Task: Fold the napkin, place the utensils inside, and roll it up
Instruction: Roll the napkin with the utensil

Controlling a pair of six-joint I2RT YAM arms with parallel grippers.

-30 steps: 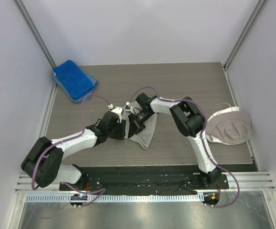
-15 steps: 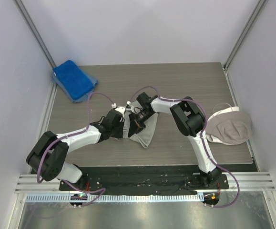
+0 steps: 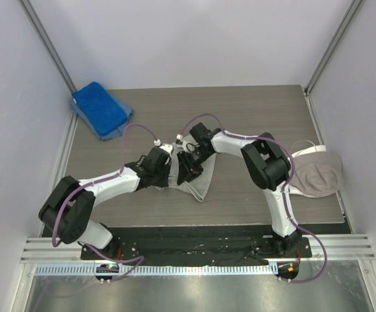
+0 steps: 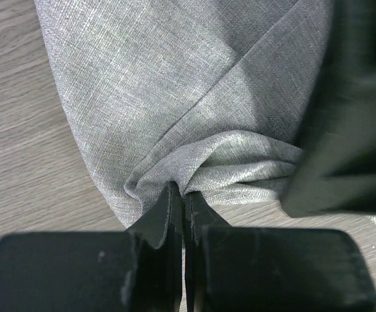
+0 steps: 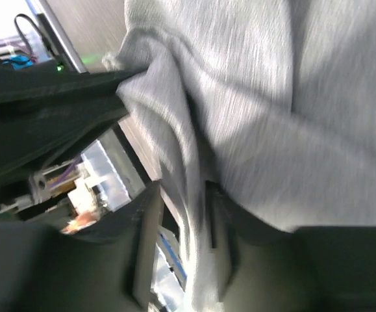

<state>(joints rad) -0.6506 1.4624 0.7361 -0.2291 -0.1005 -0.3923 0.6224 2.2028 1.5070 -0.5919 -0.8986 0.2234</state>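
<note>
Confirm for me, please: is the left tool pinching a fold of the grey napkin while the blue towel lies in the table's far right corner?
Not quite. The top external view shows the blue towel in the far left corner of the table, not the right. The left tool is indeed pinching a fold of the grey napkin.

The napkin [image 4: 175, 84] is matt, finely woven grey cloth, and the table [image 4: 19, 175] is matt wood-grain.
</note>
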